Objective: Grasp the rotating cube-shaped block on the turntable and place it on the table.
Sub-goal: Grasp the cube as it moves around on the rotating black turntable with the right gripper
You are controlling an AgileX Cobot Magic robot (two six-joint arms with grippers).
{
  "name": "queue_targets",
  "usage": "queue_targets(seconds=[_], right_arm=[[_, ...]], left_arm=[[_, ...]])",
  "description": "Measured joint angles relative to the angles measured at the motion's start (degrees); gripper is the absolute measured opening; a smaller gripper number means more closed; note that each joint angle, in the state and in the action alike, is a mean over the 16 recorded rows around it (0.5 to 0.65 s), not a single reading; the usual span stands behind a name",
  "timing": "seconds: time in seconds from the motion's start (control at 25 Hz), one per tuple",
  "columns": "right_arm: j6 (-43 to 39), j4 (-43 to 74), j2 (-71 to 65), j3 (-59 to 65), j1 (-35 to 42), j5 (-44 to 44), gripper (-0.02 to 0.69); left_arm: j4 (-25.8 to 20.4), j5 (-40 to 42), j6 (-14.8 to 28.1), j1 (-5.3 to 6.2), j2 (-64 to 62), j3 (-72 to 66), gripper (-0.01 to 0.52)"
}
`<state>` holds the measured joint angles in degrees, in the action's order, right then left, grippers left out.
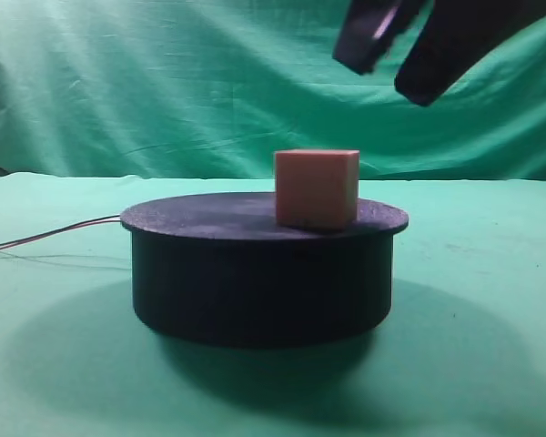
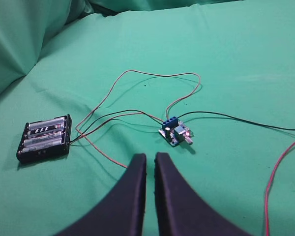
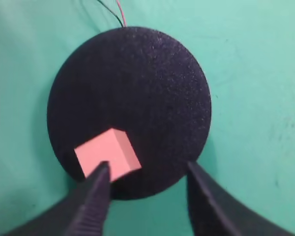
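Green cloth table (image 1: pixel 491 300), creased, meets a draped green backdrop (image 1: pixel 164 82). Turntable (image 1: pixel 255 273) sits mid-table; cube (image 1: pixel 316 188) rests on its top near the 4 o'clock rim. Right gripper (image 3: pixel 147 172) hovers above the cube, spread wide, empty. Left gripper (image 2: pixel 150 160) nearly closed, empty, above battery holder (image 2: pixel 44 137), circuit board (image 2: pixel 174 132), wires (image 2: pixel 137 73).

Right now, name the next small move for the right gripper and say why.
Probably shift slightly to centre on the cube-shaped block, then descend. The right gripper is open and well above the turntable. In the wrist view the block sits under one finger, not between both.
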<state>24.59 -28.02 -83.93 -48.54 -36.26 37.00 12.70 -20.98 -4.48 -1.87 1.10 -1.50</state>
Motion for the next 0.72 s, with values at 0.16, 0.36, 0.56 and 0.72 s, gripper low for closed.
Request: queue_targets(seconds=[0.16, 0.36, 0.56, 0.72], right_arm=[[1.64, 0.0, -2.22, -0.31, 0.0, -0.63, 0.551], [3.27, 1.51, -4.09, -0.87, 0.0, -1.29, 0.418], [0.29, 7.17, -3.89, -2.91, 0.3, -0.44, 0.298], [-5.86, 13.98, -1.44, -4.1, 1.58, 1.08, 0.233]], left_arm=[[0.0, 0.0, 0.0, 0.0, 0.0, 0.0, 0.0], [0.0, 0.0, 0.0, 0.0, 0.0, 0.0, 0.0], [0.0, 0.0, 0.0, 0.0, 0.0, 0.0, 0.0], [0.0, 0.0, 0.0, 0.0, 0.0, 0.0, 0.0]])
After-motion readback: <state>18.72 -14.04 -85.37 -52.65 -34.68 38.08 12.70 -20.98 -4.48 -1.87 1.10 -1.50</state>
